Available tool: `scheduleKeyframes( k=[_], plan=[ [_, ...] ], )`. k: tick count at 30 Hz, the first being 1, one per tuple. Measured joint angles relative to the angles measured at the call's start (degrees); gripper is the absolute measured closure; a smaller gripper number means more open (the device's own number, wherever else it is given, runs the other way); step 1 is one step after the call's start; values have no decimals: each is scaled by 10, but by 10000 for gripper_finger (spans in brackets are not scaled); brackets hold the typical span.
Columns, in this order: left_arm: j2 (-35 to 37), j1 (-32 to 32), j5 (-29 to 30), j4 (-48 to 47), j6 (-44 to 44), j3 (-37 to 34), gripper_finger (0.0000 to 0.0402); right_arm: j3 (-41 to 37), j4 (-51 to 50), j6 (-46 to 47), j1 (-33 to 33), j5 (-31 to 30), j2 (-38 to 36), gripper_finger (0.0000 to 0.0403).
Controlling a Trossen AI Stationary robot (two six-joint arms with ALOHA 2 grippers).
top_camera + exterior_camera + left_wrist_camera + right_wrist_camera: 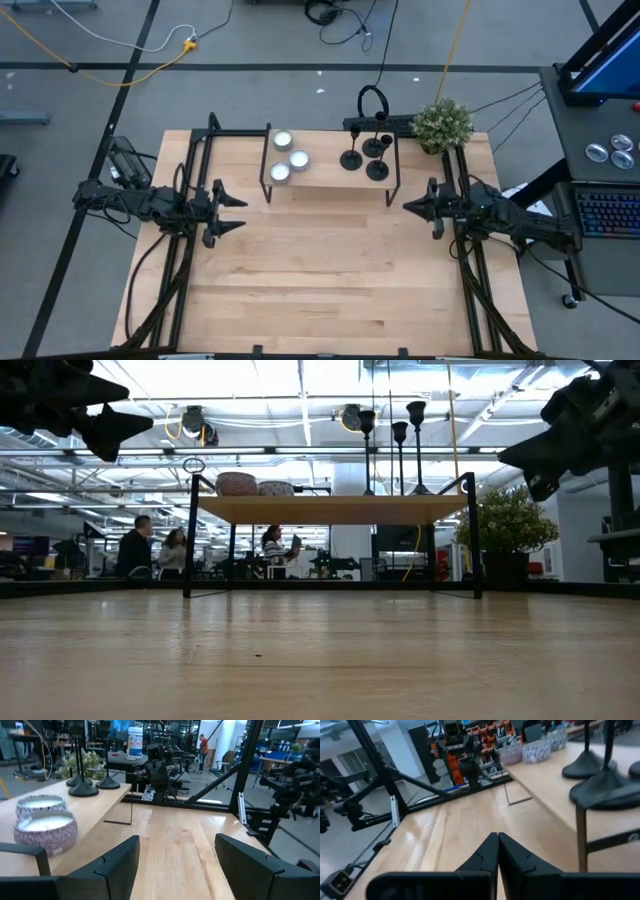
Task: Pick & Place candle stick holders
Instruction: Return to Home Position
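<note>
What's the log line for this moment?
candle stick holders: three, upright on shelf | left gripper: open, empty, raised, table's left | right gripper: shut, empty, raised, table's right

A grey concrete floor (290, 35) surrounds the pale wooden counter (330, 280). It is crossed by dark tape lines (280, 67) and by a loose yellow cable (160, 62) beside white ones. A small bushy green potted plant (442, 122) stands at the counter's far right corner, and black headphones (372, 98) lie near its back edge. Off to the right, a dark desk (570, 110) carries a backlit keyboard (608, 212). The low view shows a wide open hall. Long bright strip lights (300, 380) and pipes run along the ceiling, and several people (150, 548) are among desks far behind.
</note>
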State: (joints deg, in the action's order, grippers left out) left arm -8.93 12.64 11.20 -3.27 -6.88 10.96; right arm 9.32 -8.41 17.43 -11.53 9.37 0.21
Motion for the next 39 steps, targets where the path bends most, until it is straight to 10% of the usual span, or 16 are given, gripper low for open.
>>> scheduleKeyframes(
  k=[39],
  plan=[
    [0, -44, -52, -12, 5, 0, 135, -32, 98, -76, 0, -18, 1, 399]
  ],
)
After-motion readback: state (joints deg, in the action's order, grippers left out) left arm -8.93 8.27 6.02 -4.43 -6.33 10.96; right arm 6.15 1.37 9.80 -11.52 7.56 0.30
